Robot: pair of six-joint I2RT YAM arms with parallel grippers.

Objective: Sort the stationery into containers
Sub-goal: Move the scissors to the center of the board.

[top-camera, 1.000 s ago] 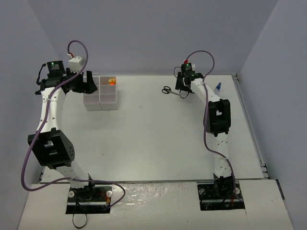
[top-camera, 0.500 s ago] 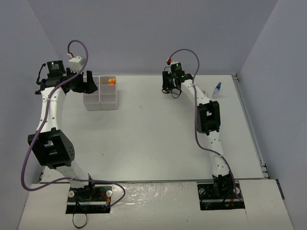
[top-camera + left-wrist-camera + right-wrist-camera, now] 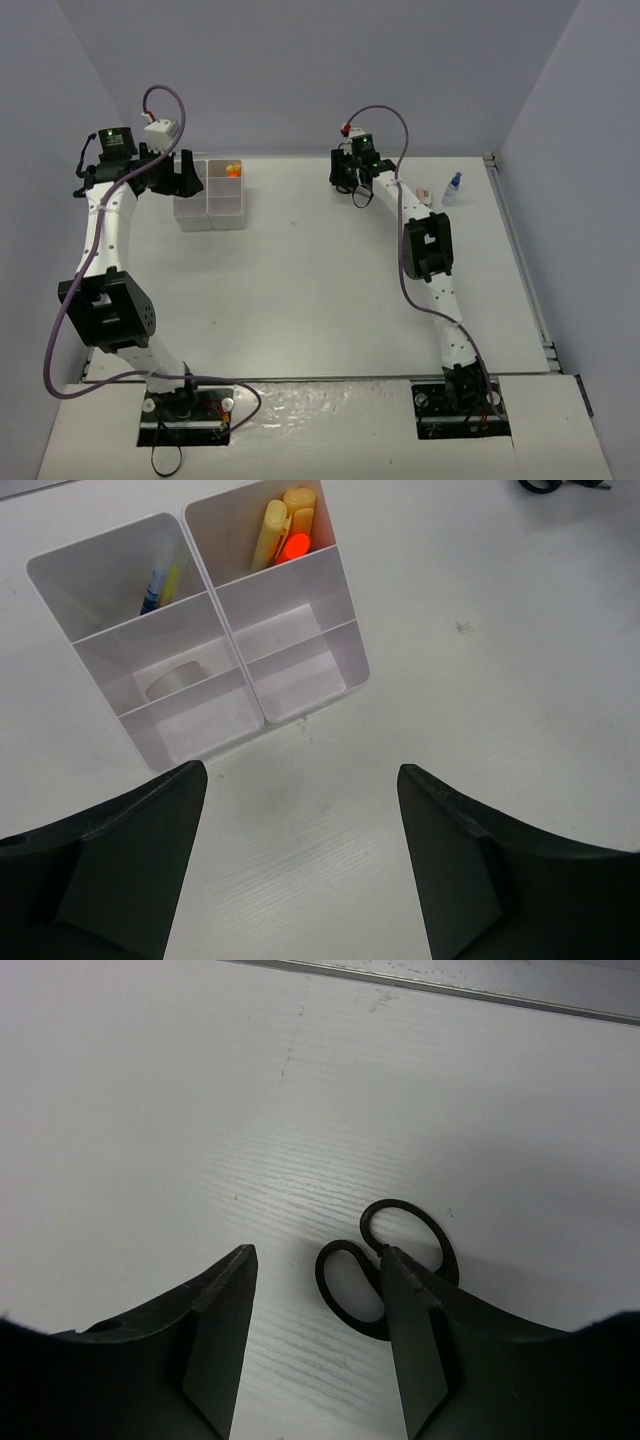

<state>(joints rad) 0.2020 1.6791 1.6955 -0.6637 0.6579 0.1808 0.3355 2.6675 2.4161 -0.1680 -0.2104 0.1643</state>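
Observation:
The white organizer tray (image 3: 192,222) stands at the far left; in the left wrist view (image 3: 300,670) its far right compartment holds a yellow stick (image 3: 268,532) and an orange marker (image 3: 292,548). A blue pen (image 3: 158,575) is in the far left compartment and the clear tape ring (image 3: 175,680) in the middle left one. My left gripper (image 3: 300,775) is open and empty above the table by the tray. My right gripper (image 3: 315,1252) is open over the black-handled scissors (image 3: 366,1330), whose loops lie between the fingers, partly under the right finger. The top view partly hides the scissors under the right gripper (image 3: 350,185).
A small blue-capped bottle (image 3: 453,187) stands at the far right, with a small pink piece (image 3: 424,192) just left of it beside my right arm. The back wall is close behind both grippers. The table's right edge has a metal rail (image 3: 520,260).

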